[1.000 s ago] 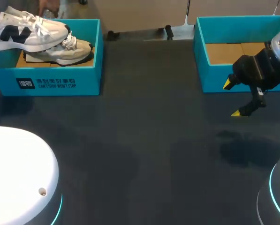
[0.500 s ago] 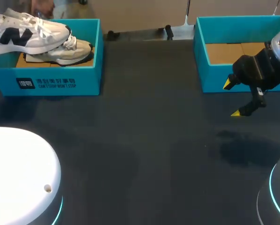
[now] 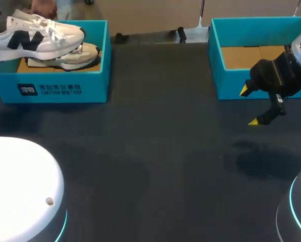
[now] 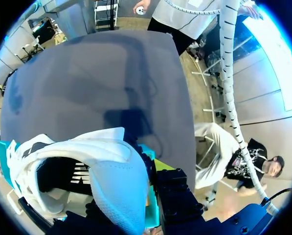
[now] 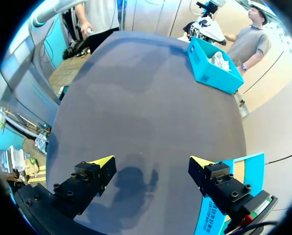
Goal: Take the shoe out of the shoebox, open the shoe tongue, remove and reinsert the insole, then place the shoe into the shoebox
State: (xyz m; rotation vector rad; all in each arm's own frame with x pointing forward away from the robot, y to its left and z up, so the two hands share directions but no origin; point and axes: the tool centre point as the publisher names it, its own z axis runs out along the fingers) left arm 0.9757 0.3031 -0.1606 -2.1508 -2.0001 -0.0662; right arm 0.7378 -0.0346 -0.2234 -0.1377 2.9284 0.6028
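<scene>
Shoe (image 3: 39,38), clamped in L gripper (image 4: 131,178), has slid rightward and levelled above shoebox (image 3: 64,88) within a sec, extraction underway; R gripper (image 3: 249,106) hangs fingers apart.

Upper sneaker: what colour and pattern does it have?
The sneaker is white with a dark side mark; head view best.

Table (image 3: 155,151) — dark matte top, faint shadows across it. Far right corner: teal box (image 3: 226,88), open on top, brown cardboard floor showing. Far left: second shoe (image 3: 87,53), cream with a dark sole edge, lies flat in the shoebox (image 3: 64,88), toe toward the table's middle. At the far edge — two small black fittings (image 3: 119,36), well apart; kind cannot be told.
</scene>
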